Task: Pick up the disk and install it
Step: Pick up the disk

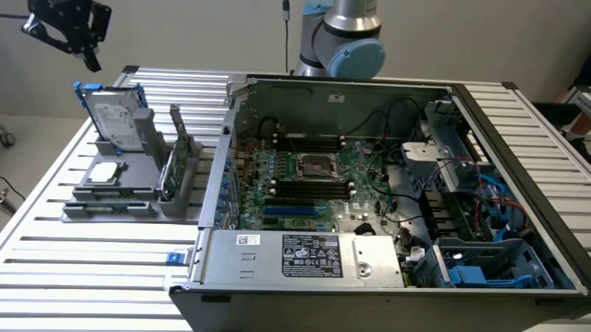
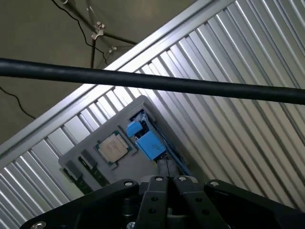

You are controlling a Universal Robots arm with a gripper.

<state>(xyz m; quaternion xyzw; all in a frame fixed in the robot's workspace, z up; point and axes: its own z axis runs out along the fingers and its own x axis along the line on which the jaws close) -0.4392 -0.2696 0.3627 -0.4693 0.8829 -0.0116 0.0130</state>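
Gripper (image 1: 91, 63): black, high in the air at the exterior view's far left, over the back corner of the table (image 1: 83, 277) and clear of everything.
Jaws: pressed together with nothing pinched; in the wrist view, both fingers (image 2: 163, 168) flat against each other.
Disk (image 1: 115, 117): upright on edge in the grey holder (image 1: 138, 204), silver face and pale label toward the exterior camera, blue frame around the top and sides.
Disk versus gripper: below the gripper and well apart from it, untouched.
Blue carrier (image 2: 148, 142): seen edge-on from the wrist camera, just past the closed fingertips.
Grey holder: flat on the slatted table, at the exterior view's left of the computer case (image 1: 342, 100) and close beside it.
Chip (image 1: 104, 173): small, square and silver, lying flat on a step of the holder in front of the disk.
Green card (image 1: 171, 166): thin, standing on edge in a slot of the holder, between the disk and the case.
Computer case: on its side and wide open, with the motherboard (image 1: 305, 183) in plain sight.
Power supply (image 1: 305, 254): silver box with a large black label, along the case's near edge.
Near corner at the exterior view's right: blue plastic parts (image 1: 480, 270) inside the case.
Arm (image 1: 349, 38): grey joint with a blue cap, rising behind the case's back wall.
Cable (image 2: 152, 82): black, stretched right across the wrist camera's picture.
Job so far: disk not yet lifted, sitting in the holder, outside the case.
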